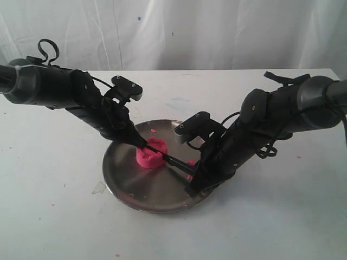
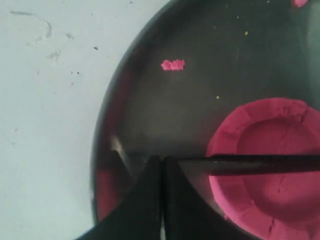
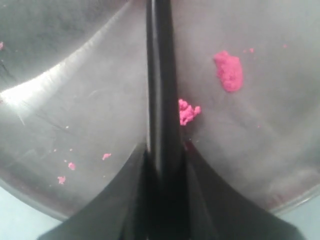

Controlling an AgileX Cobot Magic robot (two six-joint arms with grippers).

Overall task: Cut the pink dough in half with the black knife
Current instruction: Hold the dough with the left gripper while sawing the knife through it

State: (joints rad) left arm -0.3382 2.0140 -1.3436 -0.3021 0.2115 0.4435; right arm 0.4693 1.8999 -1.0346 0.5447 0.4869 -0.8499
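Note:
The pink dough (image 1: 149, 158) (image 2: 270, 135) sits as one puck near the middle of the steel plate (image 1: 130, 184). Across its top lies the black knife (image 1: 171, 160) (image 2: 250, 164). My right gripper (image 1: 190, 172) (image 3: 162, 150) is shut on the knife's handle (image 3: 159, 75), low over the plate's right side. My left gripper (image 1: 142, 142) (image 2: 161, 161) is shut, with its tips together right at the blade's point on the dough's far-left side. The blade runs off from the side of one finger, not between the two.
Pink crumbs (image 3: 229, 70) (image 2: 173, 64) are scattered on the plate (image 3: 75, 100). The plate stands on a white table (image 1: 54, 216), with a white cloth backdrop (image 1: 217, 32) behind. Both arms lean in over the plate from either side.

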